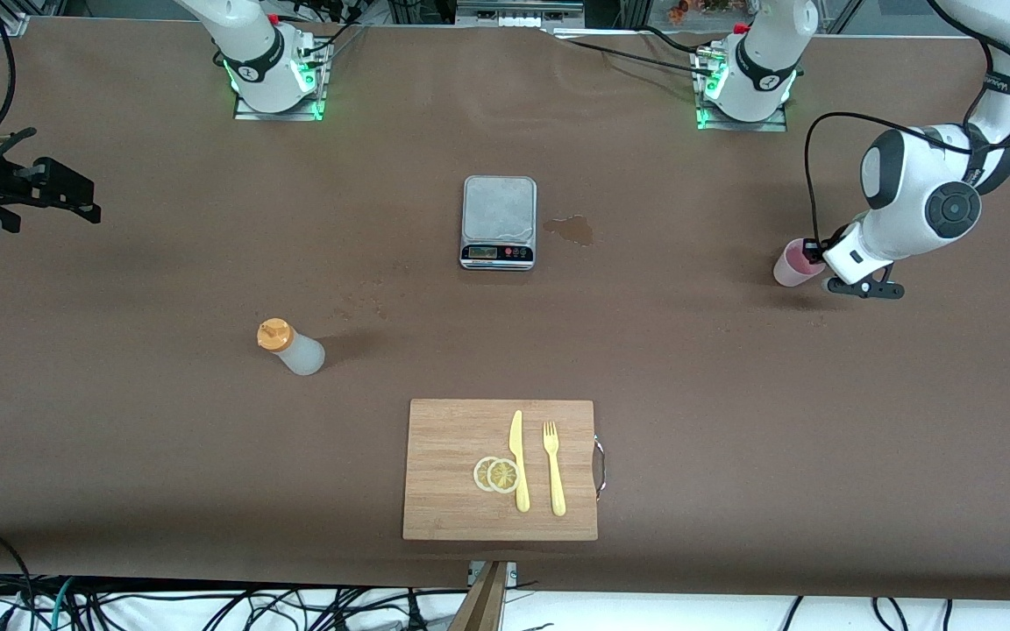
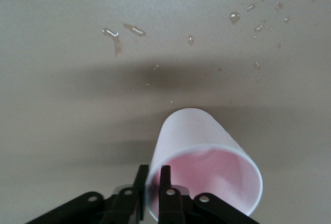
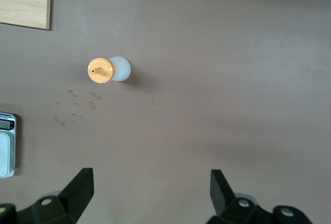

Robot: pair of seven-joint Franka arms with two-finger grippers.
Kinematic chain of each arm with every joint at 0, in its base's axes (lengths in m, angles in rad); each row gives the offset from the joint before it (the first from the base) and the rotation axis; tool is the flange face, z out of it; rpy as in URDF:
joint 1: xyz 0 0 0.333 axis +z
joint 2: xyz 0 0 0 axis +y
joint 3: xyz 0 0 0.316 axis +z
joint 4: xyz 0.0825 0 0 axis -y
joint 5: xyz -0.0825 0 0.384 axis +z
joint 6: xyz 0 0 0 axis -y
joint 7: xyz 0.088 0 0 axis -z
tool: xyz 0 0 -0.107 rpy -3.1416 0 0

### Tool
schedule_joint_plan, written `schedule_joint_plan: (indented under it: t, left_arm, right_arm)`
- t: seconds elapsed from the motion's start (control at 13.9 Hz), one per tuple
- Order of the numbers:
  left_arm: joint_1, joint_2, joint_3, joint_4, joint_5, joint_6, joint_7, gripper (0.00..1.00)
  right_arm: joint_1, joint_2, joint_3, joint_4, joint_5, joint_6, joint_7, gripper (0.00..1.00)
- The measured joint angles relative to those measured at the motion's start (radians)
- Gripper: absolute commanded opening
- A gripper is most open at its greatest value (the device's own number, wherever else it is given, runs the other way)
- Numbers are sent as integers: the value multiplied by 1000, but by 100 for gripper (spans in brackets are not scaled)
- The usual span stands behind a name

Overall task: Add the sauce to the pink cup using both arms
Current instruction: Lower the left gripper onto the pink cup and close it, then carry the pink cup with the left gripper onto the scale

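Left wrist view shows your left gripper pinching the cup by its rim wall, ready for carrying. Your right gripper waits with fingers spread high above the table, well apart.

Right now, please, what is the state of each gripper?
Left gripper: shut on the rim of the pink cup, at the left arm's end of the table.
Right gripper: open, holding nothing, waiting above the table.
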Motion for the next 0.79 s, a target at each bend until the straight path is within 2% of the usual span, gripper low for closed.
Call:
schedule_joint_plan:
  t: [0.29,0.43,0.58,0.79]
  left_arm:
    - [0,-3,-2,14,0,0,2,0]
    - [1,-24,-30,24,0,-15,2,0]
    - [1,-57,-112,52,-30,-102,-30,0]
    - [-3,-99,-279,119,-152,-257,-150,0]
  right_arm:
    - [0,0,-1,10,0,0,0,100]
    - [0,-1,-1,23,0,-1,0,100]
    - [0,-2,-1,35,0,-2,0,100]
    - [-2,0,-3,35,13,-4,0,100]
